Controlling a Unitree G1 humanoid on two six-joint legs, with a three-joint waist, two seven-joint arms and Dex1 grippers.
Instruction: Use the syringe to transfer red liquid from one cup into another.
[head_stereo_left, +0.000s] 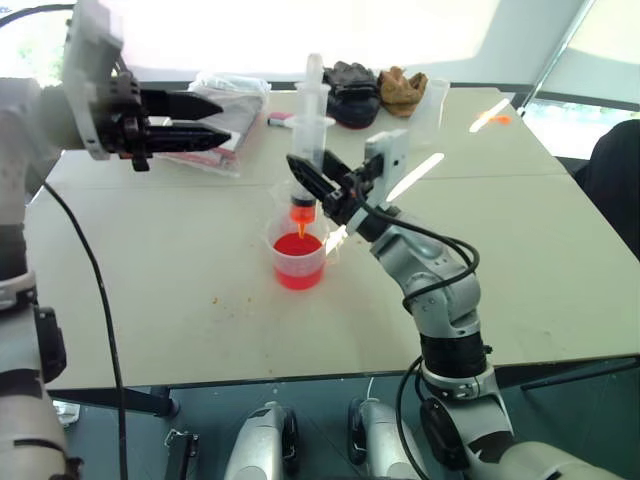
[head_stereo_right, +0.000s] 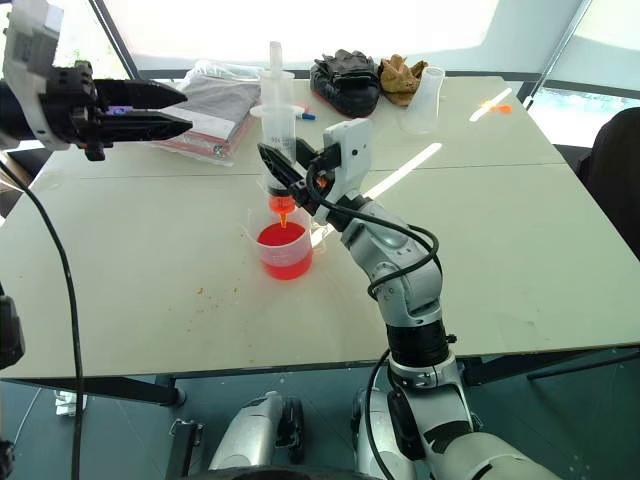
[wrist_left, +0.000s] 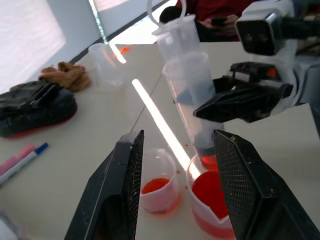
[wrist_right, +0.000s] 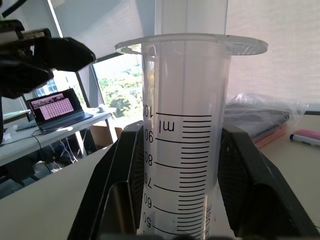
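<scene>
**Over the short cup: syringe held upright, tip above red liquid**

At the table's (head_stereo_left: 150, 300) middle, the syringe (head_stereo_left: 309, 140) is clamped upright by the right gripper (head_stereo_left: 310, 190), black fingers pressed on either side of the clear barrel, well above the orange-red nozzle. The nozzle is pointed straight down into the short cup (head_stereo_left: 299, 262), its tip just above the red liquid (head_stereo_left: 297, 247); contact w/ the surface cannot be told. The white plunger is seen drawn up well past the barrel's flange. In the right wrist view the printed graduations face the camera, w/ the two pads touching the barrel.

The left gripper (head_stereo_left: 205, 121) is held high and well apart to the left of the syringe, pointing level toward it, jaws parted and nothing between them.

Room: open tabletop is left all round the short cup, esp. toward the near edge. The taller cup (head_stereo_right: 427, 99) stands well apart at the far side, near the dark glove (head_stereo_right: 345, 80) and tan glove (head_stereo_right: 402, 76). A folded cloth in a clear bag (head_stereo_right: 215, 110) lies far left, a pink-and-blue marker (wrist_left: 22, 157) beside it. In the left wrist view a second small clear vessel (wrist_left: 159, 186) w/ a little red liquid is seen just beside the short cup.

Surfaces: tabletop pale, matte, flat; cups thin, clear, tapered; finger pads finely ribbed.
</scene>
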